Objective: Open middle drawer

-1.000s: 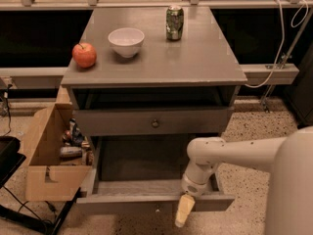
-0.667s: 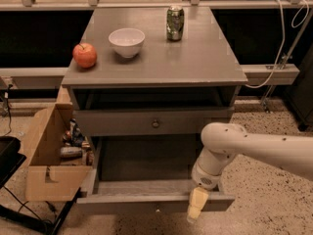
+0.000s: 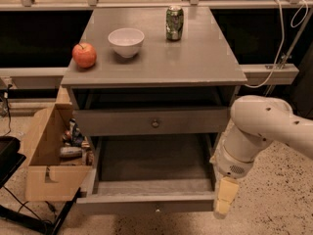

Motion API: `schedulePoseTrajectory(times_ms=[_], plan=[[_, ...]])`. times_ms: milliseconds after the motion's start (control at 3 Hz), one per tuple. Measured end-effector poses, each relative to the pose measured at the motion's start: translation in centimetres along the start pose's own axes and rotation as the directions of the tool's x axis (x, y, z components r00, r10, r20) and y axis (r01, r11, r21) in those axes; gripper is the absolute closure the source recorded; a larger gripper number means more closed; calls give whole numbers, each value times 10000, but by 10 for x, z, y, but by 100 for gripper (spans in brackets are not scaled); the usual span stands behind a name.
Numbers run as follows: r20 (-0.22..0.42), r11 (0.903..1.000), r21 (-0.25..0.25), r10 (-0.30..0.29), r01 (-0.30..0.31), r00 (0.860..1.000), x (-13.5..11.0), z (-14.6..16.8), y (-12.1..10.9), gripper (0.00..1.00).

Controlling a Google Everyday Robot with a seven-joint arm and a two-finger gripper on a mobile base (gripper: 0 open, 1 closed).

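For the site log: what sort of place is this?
Probably a test lab: lone grey cabinet on speckled floor, loose cables, cardboard box. The claw hangs low at the cabinet's front right.

Speckled floor (image 3: 286, 207), grey cabinet (image 3: 205, 58) w/ cardboard box (image 3: 41, 182) beside it, dim light.

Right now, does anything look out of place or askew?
Nothing looks spilled or damaged. Only the middle drawer stands pulled well out, with the gripper hanging beside its right front corner.
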State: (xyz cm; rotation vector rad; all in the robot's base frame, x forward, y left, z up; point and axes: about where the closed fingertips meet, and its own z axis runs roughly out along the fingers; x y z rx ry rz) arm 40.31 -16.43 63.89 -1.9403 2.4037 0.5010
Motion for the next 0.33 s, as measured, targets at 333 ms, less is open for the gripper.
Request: schedulePoseTrajectory(times_ms=[333], plan=[[-1177, 9947, 784, -574, 669, 9914, 14, -54, 32, 0]])
